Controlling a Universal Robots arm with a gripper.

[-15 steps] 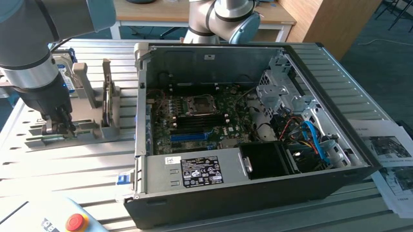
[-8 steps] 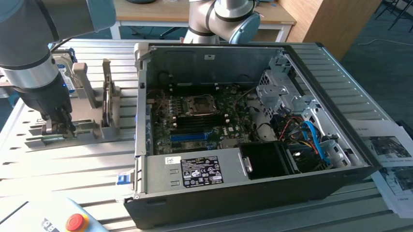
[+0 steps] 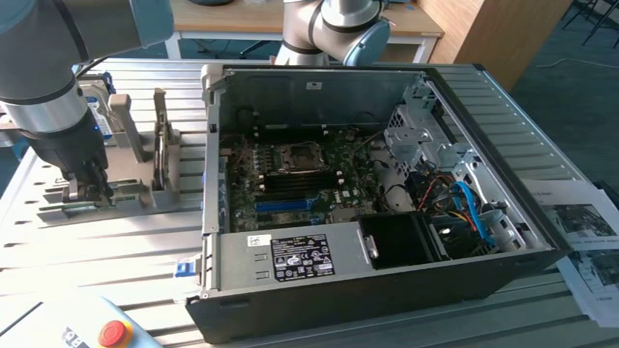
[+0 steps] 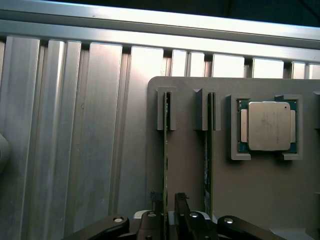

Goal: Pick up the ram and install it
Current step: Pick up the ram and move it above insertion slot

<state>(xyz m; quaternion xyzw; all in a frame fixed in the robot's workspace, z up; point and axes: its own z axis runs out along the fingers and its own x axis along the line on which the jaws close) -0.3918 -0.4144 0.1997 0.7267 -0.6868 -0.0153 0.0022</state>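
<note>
Two green ram sticks stand on edge in the slots of a grey holder (image 4: 190,175). My gripper (image 4: 169,204) is open and low over the holder, with its dark fingers (image 4: 181,207) on either side of one ram stick (image 4: 166,150). The other ram stick (image 4: 209,160) stands free beside it. In the exterior view the gripper (image 3: 89,190) reaches down onto the holder (image 3: 130,197) at the exterior view's left, next to the open computer case (image 3: 320,290). The motherboard (image 3: 290,181) lies exposed inside the case.
A square silver processor chip (image 4: 269,126) sits in its own recess on the holder. Upright grey brackets (image 3: 162,148) stand between the gripper and the case wall. A red stop button (image 3: 114,333) lies near the front edge, and papers (image 3: 585,225) lie at the exterior view's right. A second arm (image 3: 338,29) stands behind the case.
</note>
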